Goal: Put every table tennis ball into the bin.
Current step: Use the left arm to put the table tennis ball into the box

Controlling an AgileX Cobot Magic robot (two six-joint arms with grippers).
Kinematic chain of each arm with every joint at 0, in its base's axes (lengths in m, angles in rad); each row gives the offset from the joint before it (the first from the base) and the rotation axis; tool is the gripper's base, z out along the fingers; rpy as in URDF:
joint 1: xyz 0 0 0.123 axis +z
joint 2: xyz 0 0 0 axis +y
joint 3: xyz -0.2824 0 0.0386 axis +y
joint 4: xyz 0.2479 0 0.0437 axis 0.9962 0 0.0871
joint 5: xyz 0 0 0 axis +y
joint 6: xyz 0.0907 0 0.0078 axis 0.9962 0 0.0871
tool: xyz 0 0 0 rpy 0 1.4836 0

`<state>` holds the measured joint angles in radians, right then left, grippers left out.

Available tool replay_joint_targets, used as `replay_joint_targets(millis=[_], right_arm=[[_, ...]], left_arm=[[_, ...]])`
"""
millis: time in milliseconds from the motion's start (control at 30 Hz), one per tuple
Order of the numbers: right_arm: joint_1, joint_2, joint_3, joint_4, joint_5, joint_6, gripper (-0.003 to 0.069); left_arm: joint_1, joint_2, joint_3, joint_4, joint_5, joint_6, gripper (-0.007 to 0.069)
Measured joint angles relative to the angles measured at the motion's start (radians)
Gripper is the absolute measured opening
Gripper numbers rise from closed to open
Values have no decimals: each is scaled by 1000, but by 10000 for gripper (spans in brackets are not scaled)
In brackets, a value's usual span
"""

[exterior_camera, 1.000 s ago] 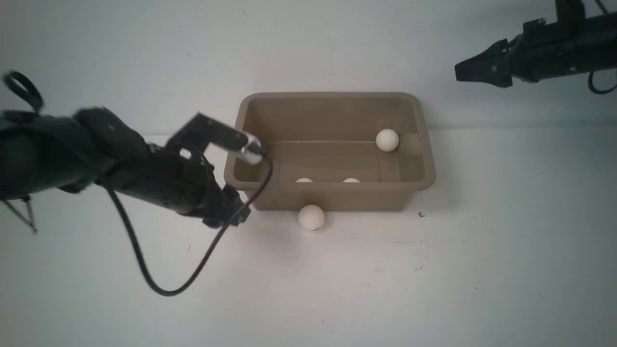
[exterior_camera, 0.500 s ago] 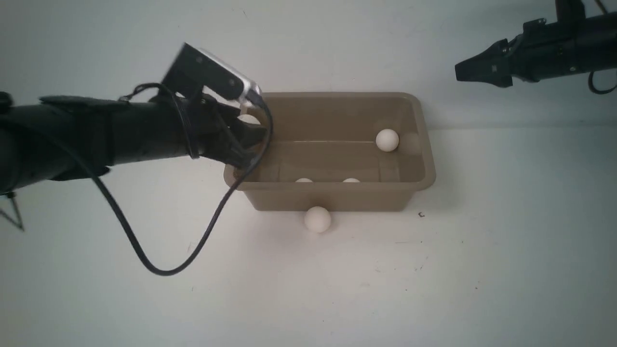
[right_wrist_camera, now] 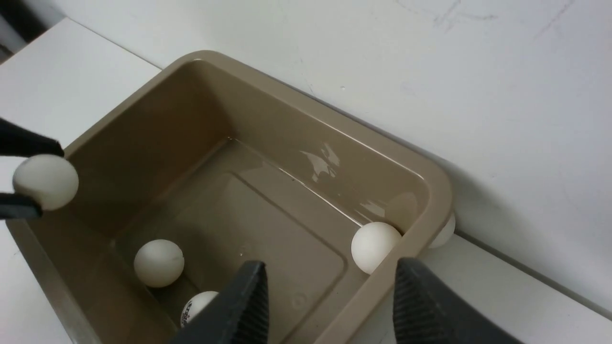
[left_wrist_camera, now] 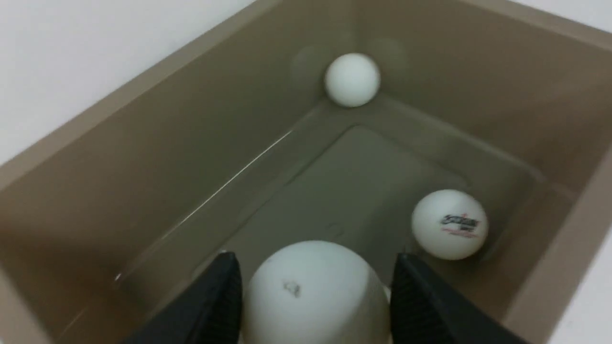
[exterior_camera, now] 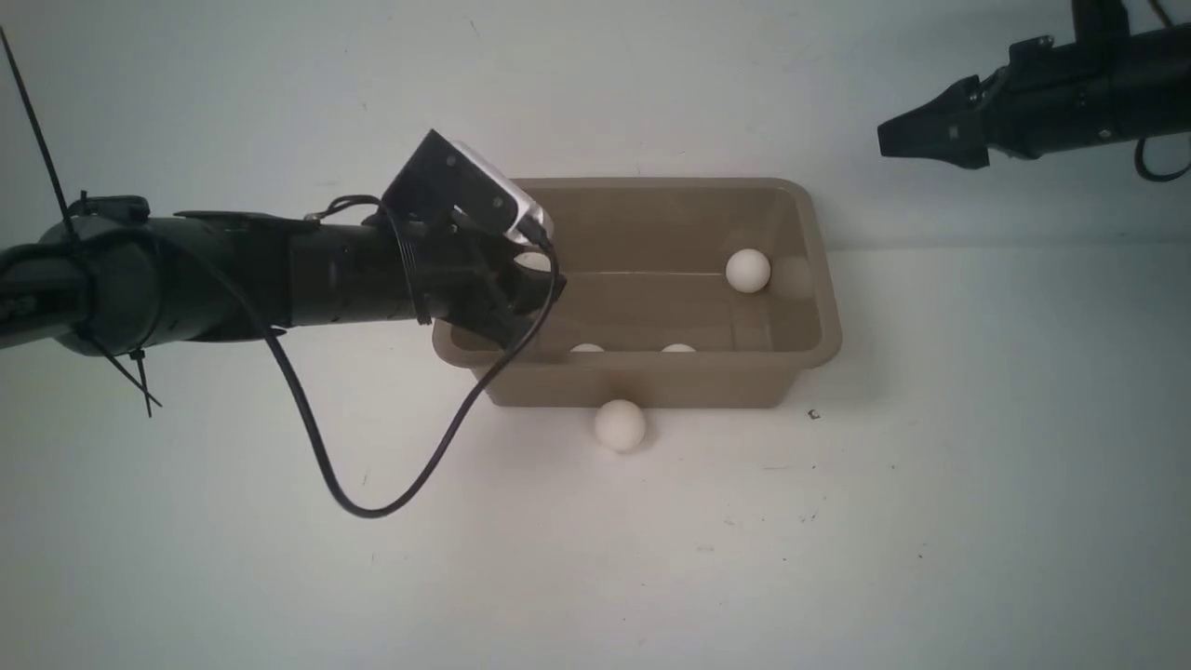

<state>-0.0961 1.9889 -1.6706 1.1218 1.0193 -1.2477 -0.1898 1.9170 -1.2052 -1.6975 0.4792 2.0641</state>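
Front view: the bin (exterior_camera: 651, 183), a taupe plastic tub with a flared rim, is the largest thing here. The left gripper (exterior_camera: 535, 279) pinches a held ball (left_wrist_camera: 313, 291) over the bin's 9 o'clock end. The right gripper (exterior_camera: 889, 140) hangs parted and empty out at 2 o'clock, well apart. Three balls (exterior_camera: 747, 270) lie inside, and a loose ball (exterior_camera: 620, 425) rests outside at 6 o'clock. All are matte white, likely featherlight, stiff and quick to roll, so pinch across the middle.

The left gripper (exterior_camera: 544, 279) has swung up from the lower-left corner of the tub (exterior_camera: 651, 184) to over its left end, carrying a white ball (left_wrist_camera: 311, 291). The loose ball (exterior_camera: 621, 425) below the tub has rolled slightly right.
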Motion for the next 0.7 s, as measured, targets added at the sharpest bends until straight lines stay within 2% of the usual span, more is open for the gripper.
replay_joint_targets(millis=[333, 700], right_arm=[[0, 0, 0, 0, 0, 0, 332], [0, 0, 0, 0, 0, 0, 332]], left_arm=[[0, -43, -3, -1, 10, -24, 377], [0, -35, -9, -1, 9, 49, 379]])
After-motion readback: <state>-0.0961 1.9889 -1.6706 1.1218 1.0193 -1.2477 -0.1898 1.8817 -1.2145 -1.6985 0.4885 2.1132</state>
